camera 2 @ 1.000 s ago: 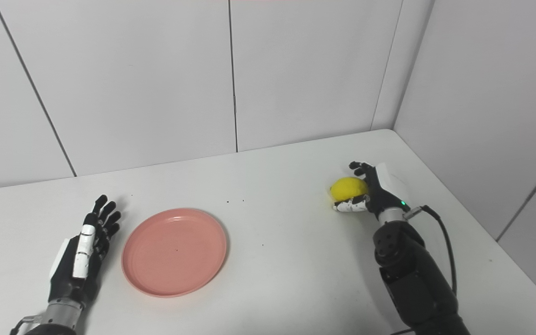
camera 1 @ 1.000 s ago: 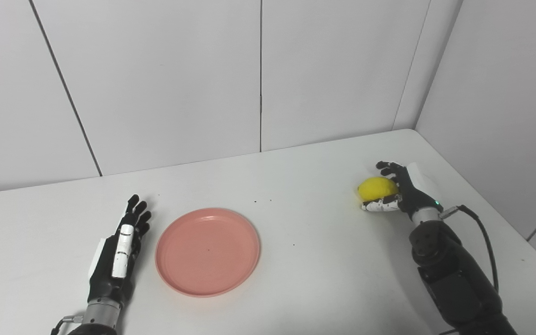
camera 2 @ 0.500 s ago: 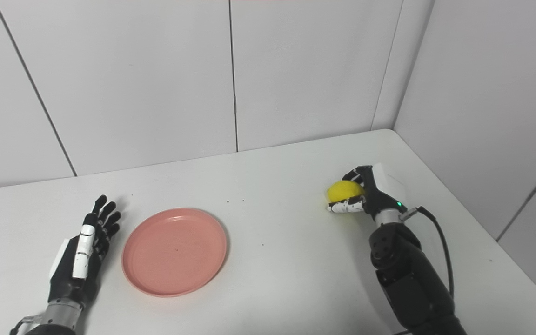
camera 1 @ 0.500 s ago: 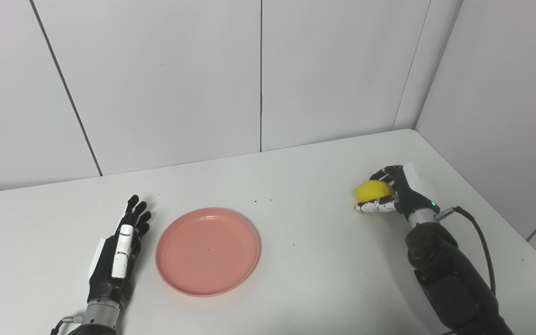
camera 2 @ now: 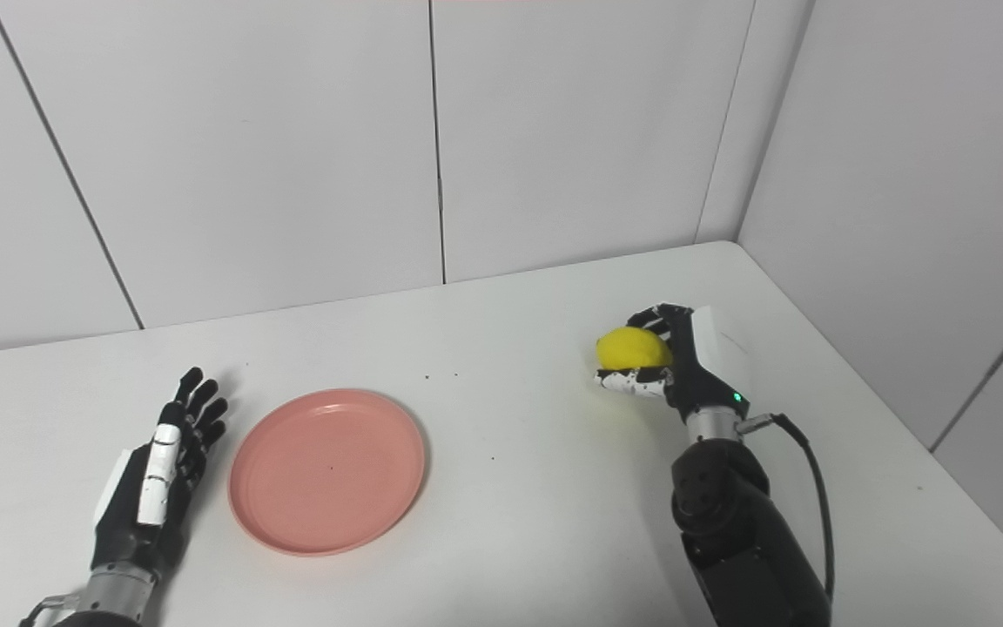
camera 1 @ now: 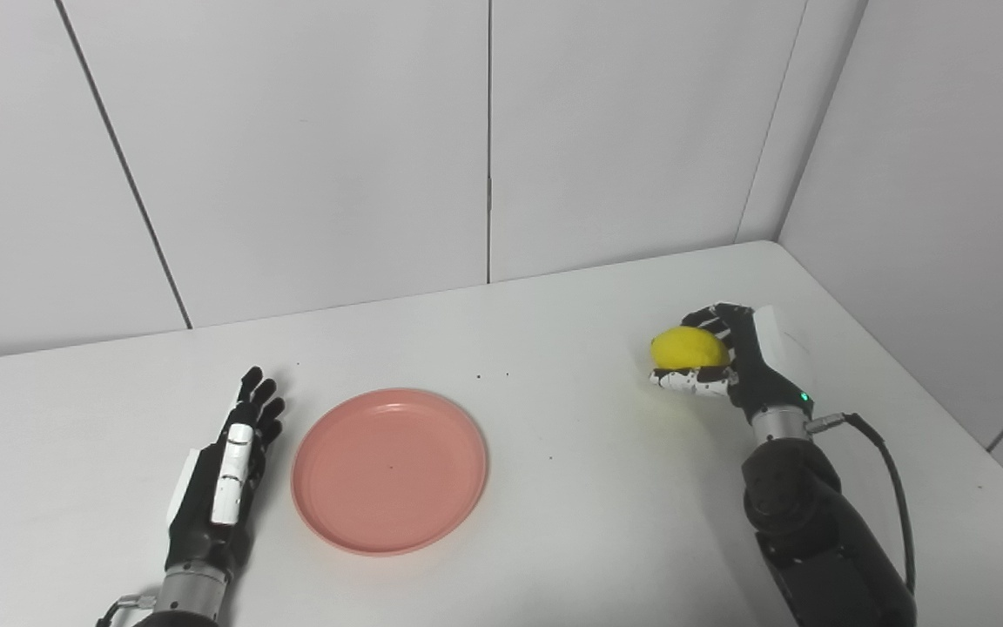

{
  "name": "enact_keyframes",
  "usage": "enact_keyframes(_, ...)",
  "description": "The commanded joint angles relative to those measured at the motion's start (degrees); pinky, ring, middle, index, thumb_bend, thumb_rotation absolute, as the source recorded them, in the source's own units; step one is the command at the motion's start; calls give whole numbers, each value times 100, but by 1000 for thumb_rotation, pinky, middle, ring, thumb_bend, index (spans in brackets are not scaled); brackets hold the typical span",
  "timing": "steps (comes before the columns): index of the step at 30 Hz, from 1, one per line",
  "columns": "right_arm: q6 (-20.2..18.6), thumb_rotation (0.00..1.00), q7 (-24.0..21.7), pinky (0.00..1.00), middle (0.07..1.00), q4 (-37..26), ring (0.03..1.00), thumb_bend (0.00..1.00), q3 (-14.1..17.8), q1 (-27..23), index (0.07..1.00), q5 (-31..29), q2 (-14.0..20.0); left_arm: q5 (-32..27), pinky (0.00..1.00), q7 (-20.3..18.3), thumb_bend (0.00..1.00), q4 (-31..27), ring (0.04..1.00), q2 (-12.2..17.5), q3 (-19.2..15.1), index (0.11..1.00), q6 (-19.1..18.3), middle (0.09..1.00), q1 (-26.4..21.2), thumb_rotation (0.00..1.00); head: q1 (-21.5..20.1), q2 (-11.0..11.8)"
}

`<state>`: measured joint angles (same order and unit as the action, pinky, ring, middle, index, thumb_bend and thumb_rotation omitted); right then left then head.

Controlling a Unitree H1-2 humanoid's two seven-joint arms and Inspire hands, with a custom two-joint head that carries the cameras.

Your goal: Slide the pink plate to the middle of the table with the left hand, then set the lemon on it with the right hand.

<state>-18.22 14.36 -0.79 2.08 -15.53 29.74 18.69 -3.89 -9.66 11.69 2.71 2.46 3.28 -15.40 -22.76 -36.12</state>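
The pink plate lies flat on the white table, left of the middle and empty. My left hand rests just left of its rim, open, fingers stretched out flat and apart from the plate. On the right side, my right hand is shut on the yellow lemon, thumb under it and fingers curled over the top. The lemon looks lifted slightly off the table.
The white table is walled by white panels at the back and along the right side, meeting in a corner at the far right. A black cable trails from my right wrist.
My right hand has closed its fingers over the lemon and carried it a little to the left and up. The left hand and the plate have stayed put.
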Motion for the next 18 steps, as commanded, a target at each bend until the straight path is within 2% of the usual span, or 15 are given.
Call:
enact_keyframes(1, 343, 0, 125, 191, 464, -432, 444, 519, 27, -110, 503, 13, -44, 67, 974, 76, 595, -35, 961, -51, 41, 986, 70, 981, 106, 1000, 49, -3)
enact_keyframes(8, 551, 0, -100, 202, 454, -1080, 445, 517, -306, -171, 511, -5, -364, 177, 952, 192, 588, -82, 951, -155, 45, 975, 145, 972, 145, 1000, 335, -45)
enact_keyframes(15, 547, 0, -417, 215, 437, -1375, 445, 516, -679, -335, 518, 110, -604, 361, 943, 366, 629, -82, 942, -294, 72, 962, 166, 963, 158, 1000, 649, -36)
enact_keyframes(17, 628, 0, -490, 292, 480, -1335, 394, 512, -788, -407, 532, 112, -662, 491, 939, 468, 626, -111, 936, -323, 94, 953, 149, 956, 173, 1000, 732, -35)
enact_keyframes(18, 647, 0, -500, 296, 483, -1305, 384, 511, -843, -446, 535, 134, -705, 537, 938, 506, 623, -116, 934, -334, 102, 950, 162, 954, 180, 1000, 745, -33)
